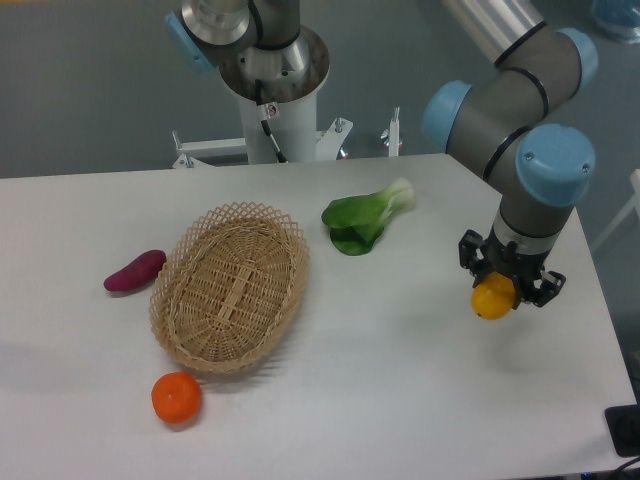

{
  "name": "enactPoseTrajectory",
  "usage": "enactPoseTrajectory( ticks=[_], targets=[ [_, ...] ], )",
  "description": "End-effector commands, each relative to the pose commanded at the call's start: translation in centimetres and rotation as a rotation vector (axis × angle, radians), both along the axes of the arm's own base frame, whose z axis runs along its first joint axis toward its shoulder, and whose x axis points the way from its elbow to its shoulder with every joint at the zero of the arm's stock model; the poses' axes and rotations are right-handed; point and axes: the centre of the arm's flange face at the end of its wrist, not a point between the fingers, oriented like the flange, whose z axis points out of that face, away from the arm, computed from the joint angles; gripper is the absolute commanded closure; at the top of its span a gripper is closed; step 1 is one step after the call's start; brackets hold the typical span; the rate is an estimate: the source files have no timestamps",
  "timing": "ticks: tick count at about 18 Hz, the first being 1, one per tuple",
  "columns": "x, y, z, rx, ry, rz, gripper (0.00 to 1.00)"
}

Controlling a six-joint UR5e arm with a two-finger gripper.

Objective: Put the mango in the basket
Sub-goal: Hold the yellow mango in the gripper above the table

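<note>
Gripper pinched around mango, held above table. One basket, one tangerine, one sweet potato, one bok choy counted.

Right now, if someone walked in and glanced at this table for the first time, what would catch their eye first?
Probably the end effector at the right side of the table, shut on the yellow-orange mango and holding it well above the surface. Next, the big oval wicker basket left of centre, with nothing inside. Around it lie a purple sweet potato to its left, a tangerine in front and leafy bok choy behind right.
</note>
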Motion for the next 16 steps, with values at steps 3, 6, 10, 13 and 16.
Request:
enactPoseTrajectory(
  ticks=[3,6,10,13,16],
  targets=[
    [0.13,0.13,-0.06,-0.003,0.001,-0.001,0.5],
    [0.2,0.3,-0.09,-0.005,0.003,-0.004,0.48],
    [-0.03,0.46,0.04,0.001,0.005,-0.001,0.47],
    [0.03,0.54,0.02,0.009,-0.001,0.007,0.48],
    [0.75,0.87,0.06,0.029,-0.015,0.02,0.48]
  ],
)
